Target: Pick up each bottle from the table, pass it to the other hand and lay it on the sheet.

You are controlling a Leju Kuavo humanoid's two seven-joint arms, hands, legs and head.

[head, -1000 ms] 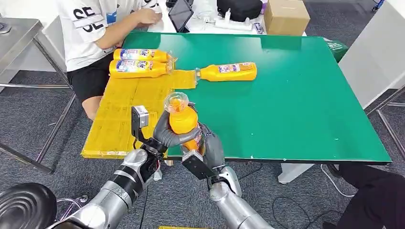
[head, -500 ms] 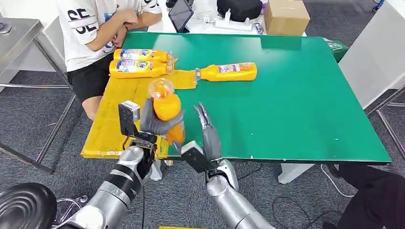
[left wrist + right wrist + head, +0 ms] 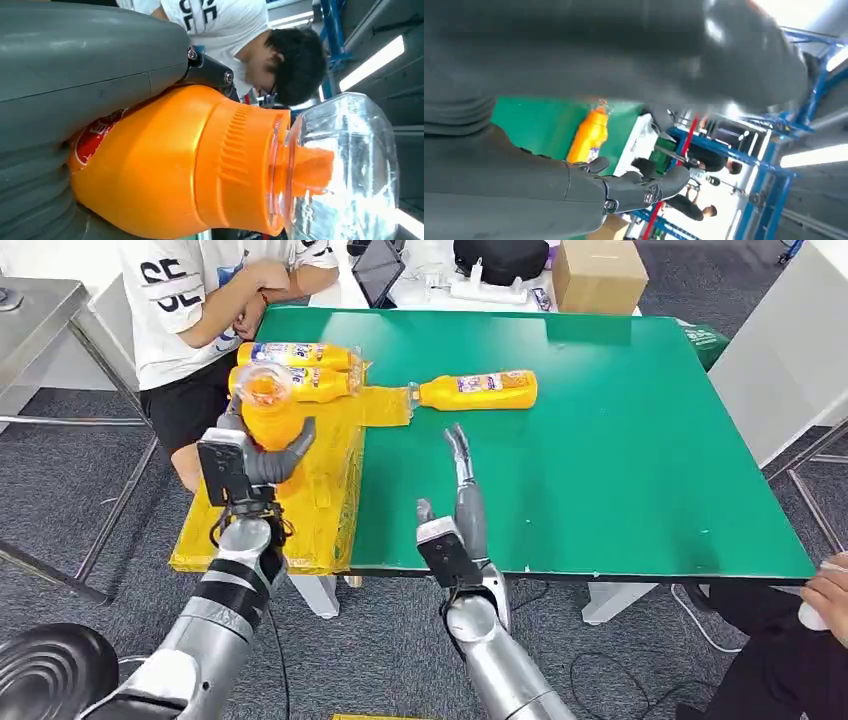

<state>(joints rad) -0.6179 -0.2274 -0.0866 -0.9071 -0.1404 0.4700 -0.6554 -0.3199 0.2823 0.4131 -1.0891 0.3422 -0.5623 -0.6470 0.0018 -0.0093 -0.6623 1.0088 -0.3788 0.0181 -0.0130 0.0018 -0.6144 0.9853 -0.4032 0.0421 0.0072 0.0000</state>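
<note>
- The fingers point(image 3: 296, 443) of the left hand point(image 3: 262, 455) wrap around the orange bottle point(image 3: 266, 410); you see it upright above the yellow sheet point(image 3: 300, 502).
- Two bottles point(image 3: 300, 370) lie on the sheet's far end.
- The right hand point(image 3: 462, 502) is right of the sheet, fingers straight and apart, holding nothing.
- One more bottle point(image 3: 478, 390) lies on the green table point(image 3: 640, 460), its cap touching the sheet.

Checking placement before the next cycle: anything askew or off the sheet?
One bottle lies mostly on the green table, only its cap end reaching the yellow sheet; two bottles lie fully on it. The left hand holds another bottle above the sheet. No spills.
</note>
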